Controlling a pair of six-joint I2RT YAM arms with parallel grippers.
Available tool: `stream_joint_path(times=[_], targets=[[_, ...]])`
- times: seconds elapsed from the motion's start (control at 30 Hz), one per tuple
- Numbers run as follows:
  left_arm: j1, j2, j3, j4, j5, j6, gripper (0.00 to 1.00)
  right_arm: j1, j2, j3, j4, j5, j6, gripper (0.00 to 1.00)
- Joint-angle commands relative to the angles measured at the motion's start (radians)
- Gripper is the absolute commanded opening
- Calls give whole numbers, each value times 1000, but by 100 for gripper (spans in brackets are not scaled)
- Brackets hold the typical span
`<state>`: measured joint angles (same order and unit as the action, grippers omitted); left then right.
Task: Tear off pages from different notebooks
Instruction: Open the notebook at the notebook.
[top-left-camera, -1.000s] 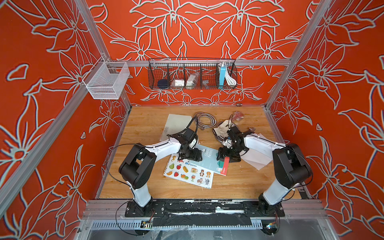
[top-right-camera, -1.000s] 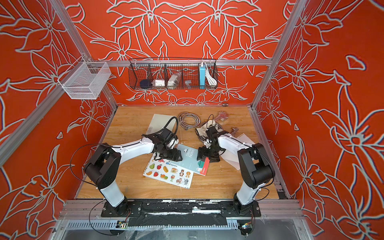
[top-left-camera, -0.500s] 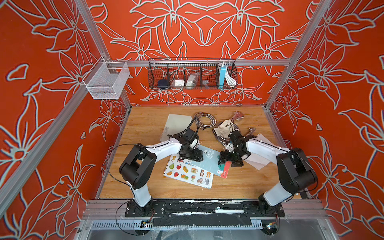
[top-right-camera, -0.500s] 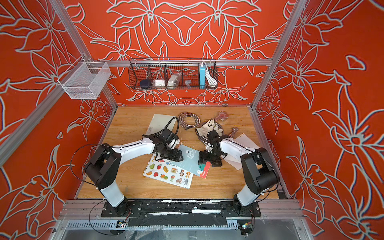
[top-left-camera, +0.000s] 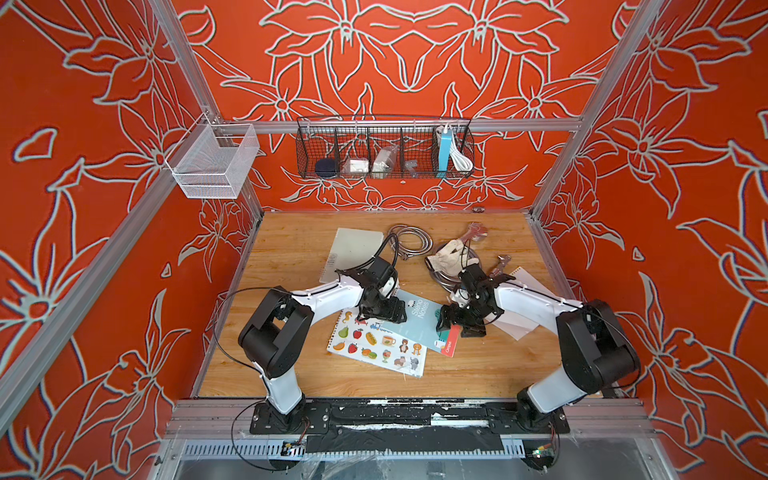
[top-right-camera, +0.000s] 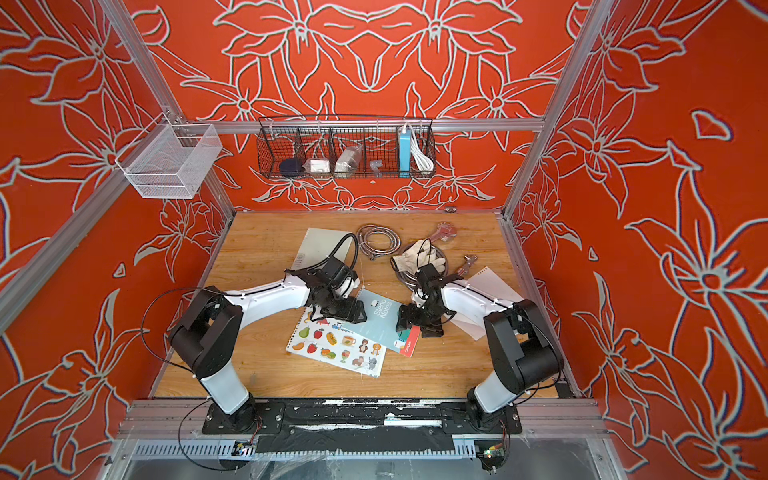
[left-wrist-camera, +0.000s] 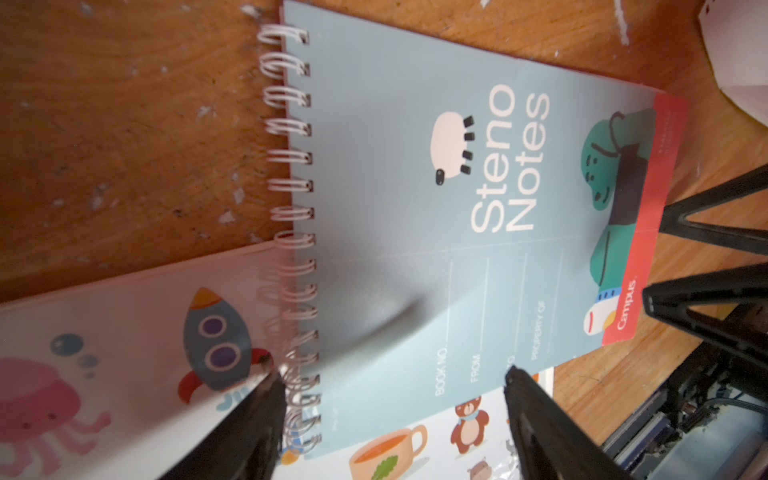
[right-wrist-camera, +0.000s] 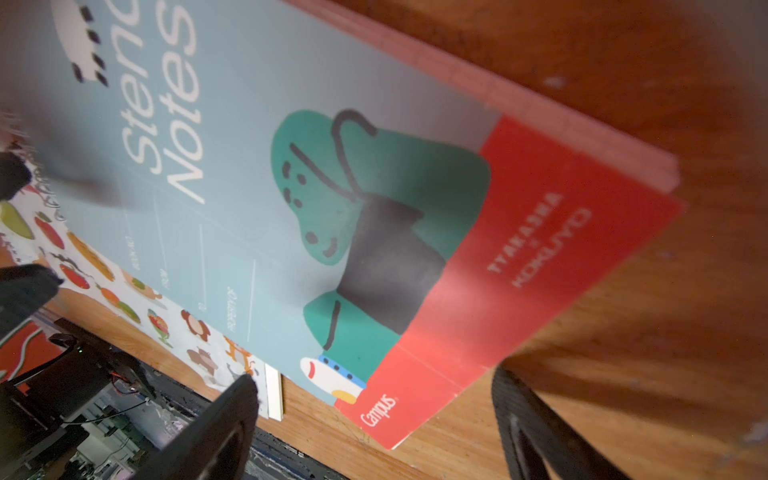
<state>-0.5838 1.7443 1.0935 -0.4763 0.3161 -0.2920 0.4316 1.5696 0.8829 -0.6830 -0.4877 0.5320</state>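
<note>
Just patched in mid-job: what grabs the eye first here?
The light blue Steno Notes notebook sits mid-table, overlapping the picture-covered notebook. The left gripper is open at its spiral end, and the right gripper is open over its red-strip end. Loose white pages lie under the right arm.

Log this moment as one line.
left gripper: open, straddling Steno Notes notebook spiral | right gripper: open, at its red strip | cover: closed

Light-blue, red-edged notebook (left-wrist-camera: 395, 187)
</note>
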Motion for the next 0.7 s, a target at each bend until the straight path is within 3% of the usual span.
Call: stream_joint_path(times=[0.0, 0.67], targets=[[-6, 27, 5, 4, 9, 5, 78, 6, 5, 0, 22, -41, 7, 90], [-6, 48, 17, 7, 56, 14, 78, 37, 14, 148, -126, 44, -56, 90]])
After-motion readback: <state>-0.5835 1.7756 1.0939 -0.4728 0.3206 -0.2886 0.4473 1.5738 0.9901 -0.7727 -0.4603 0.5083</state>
